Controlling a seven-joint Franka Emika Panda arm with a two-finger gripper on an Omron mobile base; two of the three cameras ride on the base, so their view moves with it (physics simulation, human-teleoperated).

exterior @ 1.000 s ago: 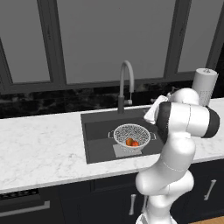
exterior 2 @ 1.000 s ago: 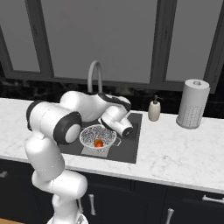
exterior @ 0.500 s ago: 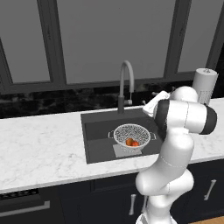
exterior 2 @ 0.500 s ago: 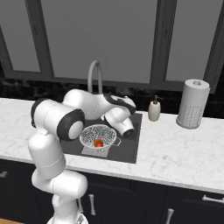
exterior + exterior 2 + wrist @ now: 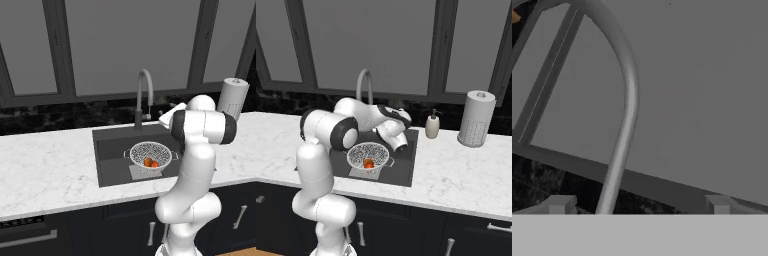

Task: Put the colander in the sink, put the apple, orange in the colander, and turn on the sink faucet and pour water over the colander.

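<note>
No writing is legible. The gripper (image 5: 637, 205) is spread wide, holding nothing, its 2 fingertips (image 5: 559, 204) flanking the faucet (image 5: 624, 125).

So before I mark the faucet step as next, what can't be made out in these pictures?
- Faucet lever: too small in left base view; position unclear.
- Claw: hand view's bottom edge cuts its tips.
- Faucet base: cut off in hand view.
- Apple and orange in the colander: right base view shows one reddish blob.
</note>
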